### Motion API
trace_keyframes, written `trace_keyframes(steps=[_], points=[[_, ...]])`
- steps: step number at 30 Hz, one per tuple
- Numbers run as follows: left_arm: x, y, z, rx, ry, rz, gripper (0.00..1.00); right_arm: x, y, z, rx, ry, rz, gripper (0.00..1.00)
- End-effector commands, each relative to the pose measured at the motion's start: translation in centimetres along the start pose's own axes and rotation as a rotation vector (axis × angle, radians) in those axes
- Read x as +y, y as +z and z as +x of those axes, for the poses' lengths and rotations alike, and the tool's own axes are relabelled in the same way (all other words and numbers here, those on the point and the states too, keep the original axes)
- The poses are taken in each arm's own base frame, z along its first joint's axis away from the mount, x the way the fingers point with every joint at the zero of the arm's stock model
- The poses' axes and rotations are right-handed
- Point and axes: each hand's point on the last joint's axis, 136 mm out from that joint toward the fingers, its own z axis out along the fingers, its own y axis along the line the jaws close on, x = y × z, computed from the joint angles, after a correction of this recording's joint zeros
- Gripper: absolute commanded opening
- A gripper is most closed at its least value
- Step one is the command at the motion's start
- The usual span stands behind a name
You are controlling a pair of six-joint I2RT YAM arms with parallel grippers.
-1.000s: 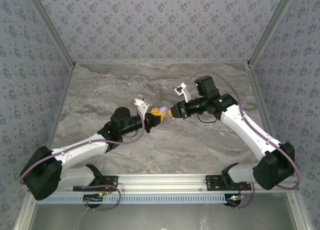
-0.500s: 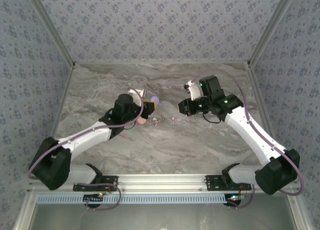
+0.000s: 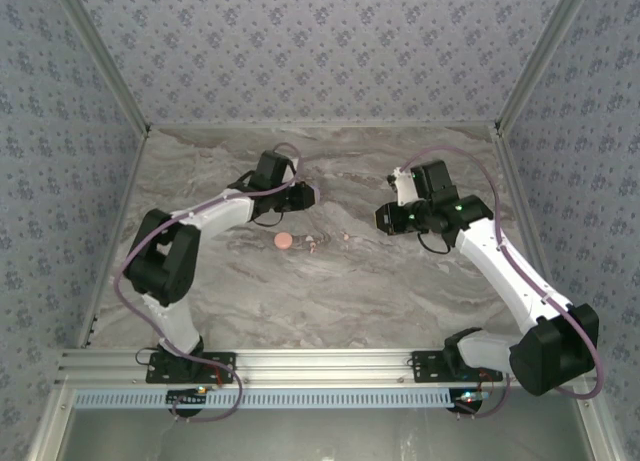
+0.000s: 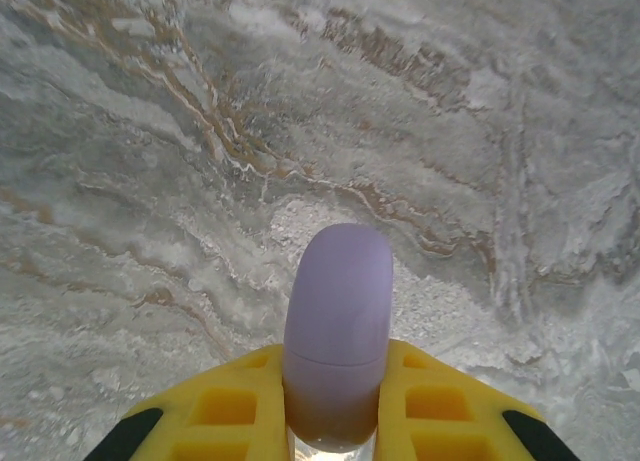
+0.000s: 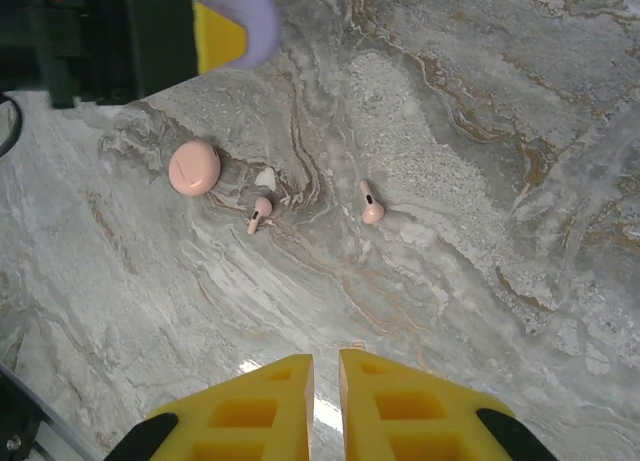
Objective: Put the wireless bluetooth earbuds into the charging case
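Fingers [image 4: 230,406] of the left gripper [image 4: 335,356] pinch a lilac case [image 4: 338,301] above the marble table [image 4: 150,131], toward its far edge. Near the table's middle lie a round pink charging case [image 5: 194,167], a pink earbud [image 5: 259,215] just beside it, and a second earbud [image 5: 370,205] nearer the right edge. The right gripper [image 5: 325,366] hangs above them, its fingers nearly pressed together and empty.

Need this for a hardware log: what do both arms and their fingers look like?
Both the left arm and right arm have white links, black joints and a lilac cable looped alongside. Fingers are yellow, blocky, with recessed pockets.
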Motion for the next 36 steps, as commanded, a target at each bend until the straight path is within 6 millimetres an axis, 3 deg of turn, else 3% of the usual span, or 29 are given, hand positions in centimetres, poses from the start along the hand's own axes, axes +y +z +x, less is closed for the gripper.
trace_keyframes(steps=[1, 13, 22, 26, 30, 36], points=[[-0.4, 0.9, -0.4, 0.058, -0.006, 0.015, 0.19, -0.5, -0.4, 0.5, 0.000, 0.028, 0.013, 0.18], [2.0, 5.7, -1.6, 0.151, -0.058, 0.000, 0.19, -0.8, -0.1, 0.8, 0.010, 0.051, 0.008, 0.18], [3.1, 7.8, -1.6, 0.181, -0.066, -0.026, 0.25, -0.7, 0.0, 1.1, 0.019, 0.057, 0.004, 0.18], [3.9, 8.3, -1.4, 0.197, -0.060, -0.066, 0.32, -0.8, 0.0, 1.2, 0.023, 0.058, 0.006, 0.18], [4.7, 8.1, -1.7, 0.192, -0.037, -0.122, 0.53, -0.7, -0.1, 1.4, 0.032, 0.051, 0.004, 0.19], [5.2, 5.3, -3.8, 0.135, 0.048, -0.233, 0.70, -1.1, -0.1, 1.8, 0.045, 0.047, 0.025, 0.20]])
